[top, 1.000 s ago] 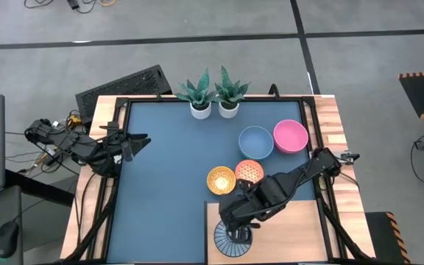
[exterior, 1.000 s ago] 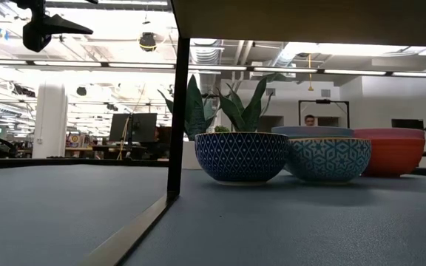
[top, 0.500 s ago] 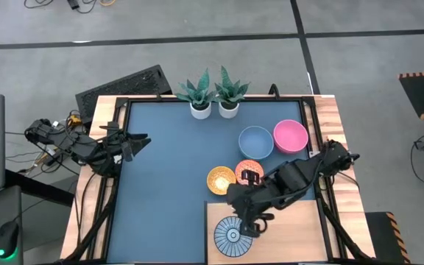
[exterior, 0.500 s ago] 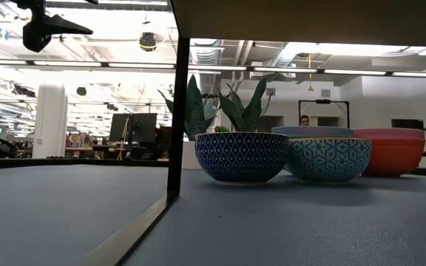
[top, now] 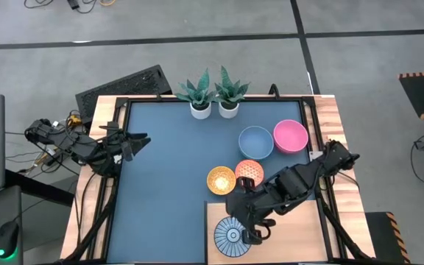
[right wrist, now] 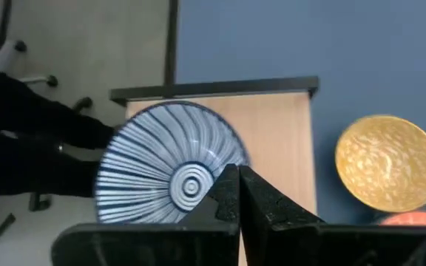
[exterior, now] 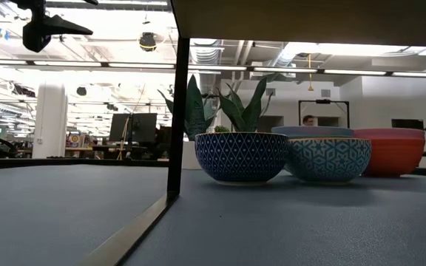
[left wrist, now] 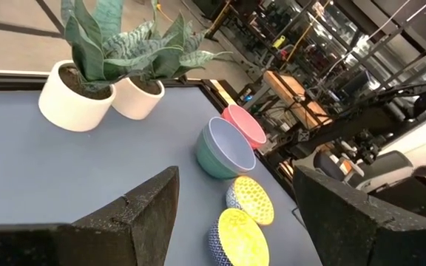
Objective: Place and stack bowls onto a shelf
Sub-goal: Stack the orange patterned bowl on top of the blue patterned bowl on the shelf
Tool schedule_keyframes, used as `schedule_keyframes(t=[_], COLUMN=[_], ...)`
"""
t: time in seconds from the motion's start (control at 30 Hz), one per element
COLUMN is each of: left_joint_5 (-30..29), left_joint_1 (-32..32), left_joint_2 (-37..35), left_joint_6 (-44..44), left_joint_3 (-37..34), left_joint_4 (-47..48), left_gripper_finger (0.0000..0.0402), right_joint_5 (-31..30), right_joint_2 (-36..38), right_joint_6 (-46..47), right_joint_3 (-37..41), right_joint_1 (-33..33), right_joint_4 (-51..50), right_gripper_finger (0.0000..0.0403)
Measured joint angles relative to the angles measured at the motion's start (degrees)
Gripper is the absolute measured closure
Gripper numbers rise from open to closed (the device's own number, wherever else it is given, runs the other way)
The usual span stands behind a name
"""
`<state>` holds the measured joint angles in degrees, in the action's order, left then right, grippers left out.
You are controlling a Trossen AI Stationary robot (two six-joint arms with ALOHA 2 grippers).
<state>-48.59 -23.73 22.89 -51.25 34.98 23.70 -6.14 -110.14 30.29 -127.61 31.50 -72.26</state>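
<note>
A blue-white striped bowl (top: 230, 236) stands on its base on the pale wood shelf (top: 293, 235) at the table's near edge. My right gripper (top: 254, 235) is just to the bowl's right, over the shelf. In the right wrist view its fingers are shut (right wrist: 237, 177), with their tips over the rim of the blue-white bowl (right wrist: 172, 174). A yellow bowl (top: 221, 179), an orange-red bowl (top: 249, 171), a grey-blue bowl (top: 256, 142) and a pink bowl (top: 291, 136) stand on the blue tabletop. My left gripper (top: 140, 141) waits open and empty at the table's left edge. My right gripper's shut fingertips (right wrist: 228, 181) stand at the blue-white bowl's rim (right wrist: 231, 151) on its right side, coming from above. I cannot tell whether they touch the rim. The bowl rests upright on the shelf.
Two white plant pots (top: 201, 109) (top: 229, 109) stand at the table's far edge. In the low view the shelf's dark leg (exterior: 180, 111) stands in front of the bowls (exterior: 241, 157) on the tabletop. A person shows far off in the room (exterior: 309, 120).
My right gripper has moved off the middle of the blue-white bowl toward the table's right edge. The bowl's inside now shows in the high view. The bowl has stayed where it was on the shelf.
</note>
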Motion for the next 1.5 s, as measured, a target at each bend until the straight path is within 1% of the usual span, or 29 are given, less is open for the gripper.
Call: schedule_keyframes(t=[0.1,0.17,0.2,0.27,0.43,0.53,0.6,0.67,0.8,0.87,0.93,1.07,1.17,1.23,1.33,1.5], left_joint_5=[-1.22,-2.29,-2.66,-2.91,-3.06,-3.26,-3.63,-3.94,-5.58,-6.3,-6.41,-6.79,-7.8,-8.61,-9.15,-9.12], left_joint_1=[-0.01,0.0,0.01,-0.01,-0.01,0.0,-0.01,0.01,0.0,0.01,0.01,-0.01,-0.01,-0.01,-0.01,-0.01], left_joint_2=[-0.01,-0.01,-0.01,-0.01,-0.01,-0.01,-0.01,-0.01,-0.01,-0.01,-0.01,-0.01,-0.01,-0.01,-0.01,-0.01], left_joint_6=[-0.08,-0.23,-0.27,-0.36,-0.52,-1.3,-2.08,-2.69,-4.31,-5.08,-5.46,-5.52,-5.56,-5.64,-6.05,-7.17], left_joint_3=[0.0,0.0,0.0,0.0,0.0,0.0,0.0,0.0,0.0,0.0,0.0,0.0,0.0,0.0,0.0,0.0], left_joint_4=[-0.02,0.0,-0.04,-0.02,-0.15,-0.15,-0.11,-0.07,-0.07,-0.07,-0.04,-0.04,-0.04,-0.07,-0.04,-0.04], left_gripper_finger=[0.0152,0.0152,0.0152,0.0152,0.0152,0.0152,0.0152,0.0152,0.0152,0.0152,0.0152,0.0152,0.0152,0.0152,0.0152,0.0152], right_joint_5=[0.03,-0.73,-1.11,-1.56,-2.11,-6.42,-9.85,-11.27,-10.32,-9.05,-8.11,-5.45,-5.29,-5.47,-5.42,-4.43], right_joint_2=[1.66,3.7,5.11,8.08,16.28,21.79,24.98,27.46,29.8,30.47,31.96,36.48,39.71,40.97,41.03,38.32], right_joint_6=[-0.57,-0.51,-0.32,0.82,2.84,4.2,5.94,6.53,11.25,12.8,14.96,22.89,27.47,29.39,29.92,29.69], right_joint_3=[2.6,5.38,7.36,12.38,27.7,34.21,36.96,38.63,42.09,44.97,49.39,60.25,67.08,70.37,74.88,79.33], right_joint_1=[0.3,0.52,0.77,1.25,1.52,0.8,-0.42,-2.37,-8.9,-12.18,-14.42,-16.55,-17.69,-18.08,-18.89,-20.1], right_joint_4=[2.03,3.2,5.31,9.11,20.19,20.47,17.82,11.79,-1.44,-3.99,-2.8,4.24,9.46,12.48,16.11,23.93], right_gripper_finger=[0.0386,0.0386,0.0386,0.0386,0.0386,0.0384,0.037,0.0347,0.0306,0.0283,0.0257,0.0204,0.0178,0.0171,0.017,0.0172])
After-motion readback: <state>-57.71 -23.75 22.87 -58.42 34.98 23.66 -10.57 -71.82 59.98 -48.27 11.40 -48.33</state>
